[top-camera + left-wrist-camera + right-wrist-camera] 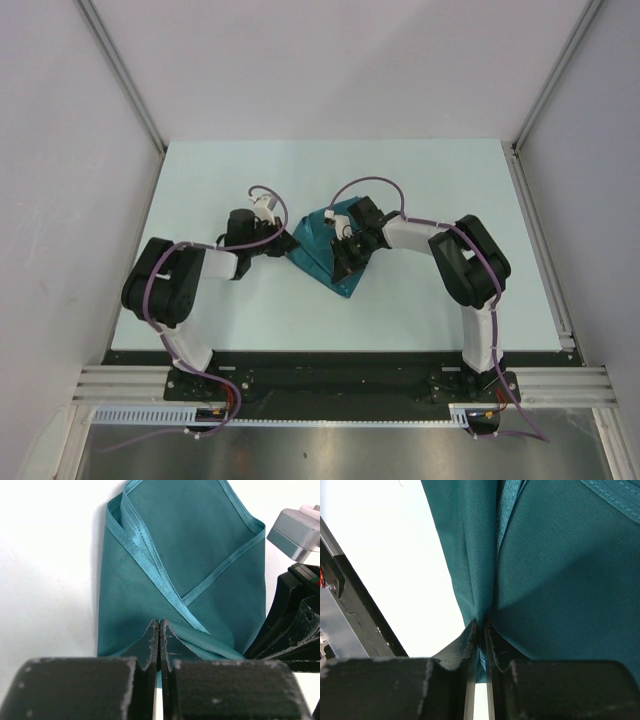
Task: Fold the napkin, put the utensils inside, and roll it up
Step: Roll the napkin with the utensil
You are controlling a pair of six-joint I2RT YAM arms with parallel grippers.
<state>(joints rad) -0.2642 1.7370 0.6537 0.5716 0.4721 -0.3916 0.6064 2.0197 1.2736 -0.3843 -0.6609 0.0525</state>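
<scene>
The teal napkin point(316, 256) lies folded into a broad packet in the middle of the table, its hemmed flaps crossing in the left wrist view point(200, 555). My left gripper point(285, 245) is at its left edge, jaws shut point(159, 626) on a pinch of cloth. My right gripper point(345, 258) is on its right side, shut point(481, 627) on a raised fold of the napkin point(560, 580). The right gripper also shows at the right of the left wrist view point(295, 630). The fork is hidden; I cannot see it in any view.
The pale table point(420, 180) stretches between grey side walls. A metal rail point(540, 250) runs along its right edge. The arm bases sit on the rail at the near edge point(330, 385).
</scene>
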